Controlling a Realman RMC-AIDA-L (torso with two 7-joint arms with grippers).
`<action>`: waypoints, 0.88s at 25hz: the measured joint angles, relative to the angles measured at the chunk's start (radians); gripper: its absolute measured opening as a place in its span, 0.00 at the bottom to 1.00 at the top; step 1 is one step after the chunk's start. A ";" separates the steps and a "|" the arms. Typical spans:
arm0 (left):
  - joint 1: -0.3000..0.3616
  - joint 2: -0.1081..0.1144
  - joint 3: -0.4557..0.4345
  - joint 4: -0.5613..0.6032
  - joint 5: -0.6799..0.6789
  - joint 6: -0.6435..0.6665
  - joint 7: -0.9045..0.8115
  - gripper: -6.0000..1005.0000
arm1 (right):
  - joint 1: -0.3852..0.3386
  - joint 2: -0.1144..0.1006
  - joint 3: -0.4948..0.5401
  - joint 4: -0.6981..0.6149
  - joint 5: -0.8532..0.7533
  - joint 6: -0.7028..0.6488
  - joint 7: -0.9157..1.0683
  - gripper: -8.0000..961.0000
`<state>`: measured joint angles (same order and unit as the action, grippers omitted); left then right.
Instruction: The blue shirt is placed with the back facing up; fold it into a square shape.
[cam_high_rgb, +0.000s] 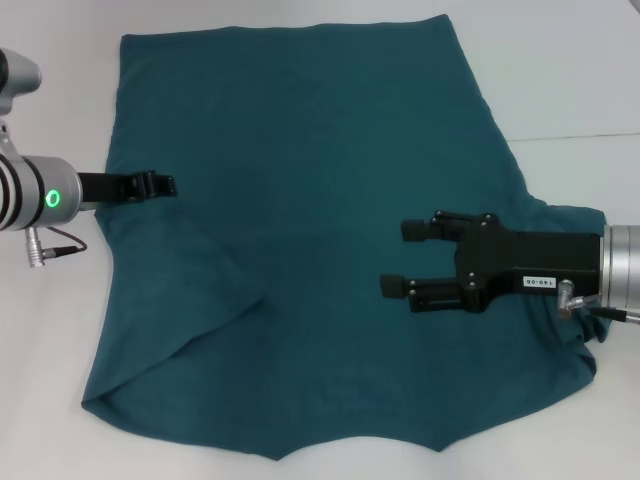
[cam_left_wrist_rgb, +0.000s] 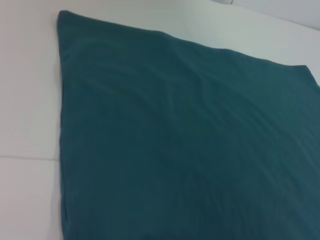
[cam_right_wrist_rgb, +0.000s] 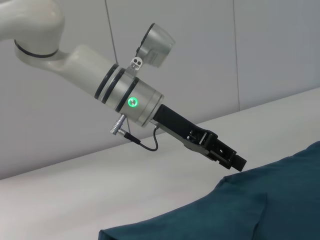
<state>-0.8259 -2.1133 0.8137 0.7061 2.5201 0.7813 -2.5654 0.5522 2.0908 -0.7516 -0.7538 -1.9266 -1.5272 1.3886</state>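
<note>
White table (cam_high_rgb: 560, 90) fills the head view, and the blue shirt (cam_high_rgb: 320, 200) lies spread out over most of it. No letters show on the side that faces up. From the middle of the shirt, the straight far edge is at 12 o'clock and the wavy near edge is at 6 o'clock. At about 8 o'clock the left side of the cloth is folded in, so a slanted flap lies on top of the rest.

At 9 o'clock the left gripper (cam_high_rgb: 160, 185) comes in from the left edge of the shirt. It points toward the middle, and its tip is over the cloth. Its black fingers look pressed close together, with no cloth between them. The right wrist view shows this gripper (cam_right_wrist_rgb: 235, 160) hanging a little above the shirt (cam_right_wrist_rgb: 260, 205), tilted down toward it, not touching.

The left wrist view shows only the flat shirt (cam_left_wrist_rgb: 190, 140) on the white table (cam_left_wrist_rgb: 25, 100).

At 3 o'clock the right gripper (cam_high_rgb: 405, 258) reaches in from the right side. Its two black fingers (cam_high_rgb: 420, 230) are spread wide apart and point left. They hold nothing. I cannot tell if they touch the cloth
</note>
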 joint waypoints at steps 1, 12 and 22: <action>0.000 0.000 0.001 -0.005 -0.004 -0.003 0.002 0.31 | 0.000 0.000 0.000 0.000 0.000 0.000 0.000 0.93; 0.059 0.025 -0.006 0.036 -0.099 0.104 0.119 0.61 | -0.003 -0.008 0.058 -0.032 0.002 0.006 0.070 0.93; 0.196 0.062 -0.300 0.132 -0.360 0.744 0.614 0.60 | -0.114 -0.019 0.101 -0.477 -0.139 -0.008 0.503 0.93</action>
<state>-0.6299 -2.0510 0.5140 0.8386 2.1605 1.5258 -1.9512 0.4380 2.0717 -0.6502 -1.2312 -2.0661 -1.5352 1.8913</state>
